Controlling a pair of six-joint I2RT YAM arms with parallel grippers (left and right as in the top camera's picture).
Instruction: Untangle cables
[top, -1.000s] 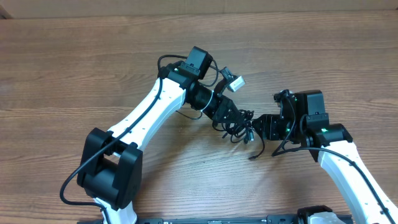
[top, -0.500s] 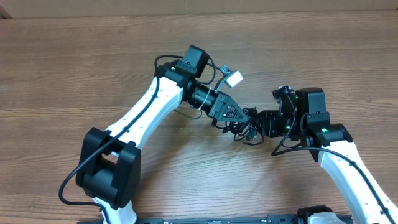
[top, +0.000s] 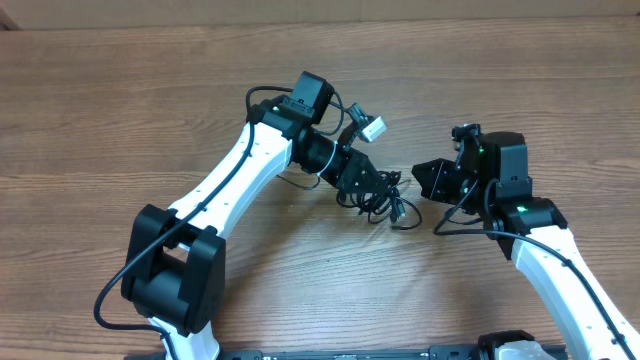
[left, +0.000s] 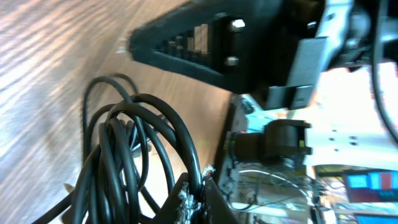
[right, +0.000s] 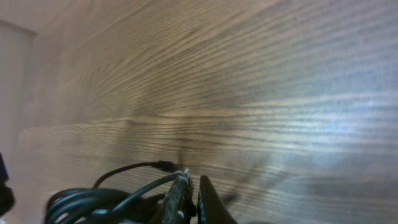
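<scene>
The cables (top: 386, 201) are a knot of thin black cords on the wooden table between my two arms. My left gripper (top: 372, 186) is at the knot's left side. In the left wrist view it (left: 202, 178) is shut on one black strand, with the looped cables (left: 124, 146) hanging just left of it. My right gripper (top: 417, 172) sits just right of the knot. In the right wrist view it (right: 191, 178) is shut, and its tip is empty. A plug end (right: 165, 165) lies on the wood beyond it.
A loose cable end (top: 410, 226) trails from the knot toward the front. A white -faced camera on the left gripper sticks up behind the knot. Bare wooden table (top: 120, 100) stretches all round the arms.
My right gripper has shut and risen slightly, still just beside the knot. My left gripper has shifted slightly up and left, still holding its strand.
</scene>
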